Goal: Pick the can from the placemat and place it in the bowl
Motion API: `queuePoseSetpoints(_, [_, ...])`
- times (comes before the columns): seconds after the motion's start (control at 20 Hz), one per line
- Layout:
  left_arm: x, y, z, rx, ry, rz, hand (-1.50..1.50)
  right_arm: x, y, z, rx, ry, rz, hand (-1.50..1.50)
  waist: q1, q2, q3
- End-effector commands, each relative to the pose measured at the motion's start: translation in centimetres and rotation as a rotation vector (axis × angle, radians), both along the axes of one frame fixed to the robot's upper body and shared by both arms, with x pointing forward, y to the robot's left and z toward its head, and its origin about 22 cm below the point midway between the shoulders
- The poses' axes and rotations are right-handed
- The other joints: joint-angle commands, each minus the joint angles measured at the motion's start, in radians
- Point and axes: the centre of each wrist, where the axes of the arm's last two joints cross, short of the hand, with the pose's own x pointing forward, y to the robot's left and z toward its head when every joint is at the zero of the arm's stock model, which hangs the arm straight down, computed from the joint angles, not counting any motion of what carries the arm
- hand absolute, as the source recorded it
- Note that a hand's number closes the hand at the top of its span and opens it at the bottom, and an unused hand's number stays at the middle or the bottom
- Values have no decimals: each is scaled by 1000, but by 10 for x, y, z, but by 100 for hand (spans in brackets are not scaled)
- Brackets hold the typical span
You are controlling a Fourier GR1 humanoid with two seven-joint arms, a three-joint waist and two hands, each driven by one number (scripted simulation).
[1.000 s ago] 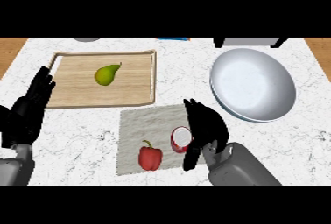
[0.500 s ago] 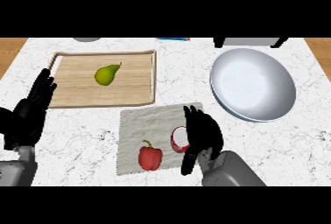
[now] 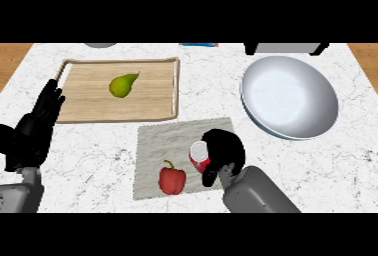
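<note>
A red can (image 3: 198, 156) with a pale top lies on the grey placemat (image 3: 177, 139) at the lower middle of the head view. My right hand (image 3: 224, 154) is curled round the can's right side and hides part of it. The wide pale bowl (image 3: 289, 96) stands to the upper right, apart from the placemat. At the left edge my left hand (image 3: 33, 130) rests open, fingers up, beside the wooden tray.
A red bell pepper (image 3: 172, 179) lies on the placemat just left of the can. A green pear (image 3: 122, 84) sits on the wooden tray (image 3: 81, 100) at the upper left. Dark and blue items line the counter's far edge.
My right hand has drawn in over the can, its fingers going from spread to curled round the can. The left hand has stayed where it was.
</note>
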Motion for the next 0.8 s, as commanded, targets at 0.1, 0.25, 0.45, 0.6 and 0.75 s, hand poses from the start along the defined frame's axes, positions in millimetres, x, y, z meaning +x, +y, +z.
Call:
queuePoseSetpoints(0.1, [7, -4, -14, -4, 18, -3, 0, 4, -1, -33, 7, -5, -14, 150, -2, 5, 1])
queuePoseSetpoints(0.25, [-3, -5, -7, 3, 8, -8, 0, 11, 1, -21, 5, -26, -32, 150, -1, 4, 1])
queuePoseSetpoints(0.45, [7, 3, 23, 0, 0, -15, 0, 15, 10, -32, -5, -79, 127, 150, 6, 5, 2])
queuePoseSetpoints(0.6, [0, 14, 1, 10, 6, 7, 0, -2, 26, -14, -4, -146, 340, 150, 6, 3, 1])
queuePoseSetpoints(0.75, [4, 11, -5, 3, 7, 3, 0, -13, 20, -1, -20, -244, 416, 150, -8, 2, 1])
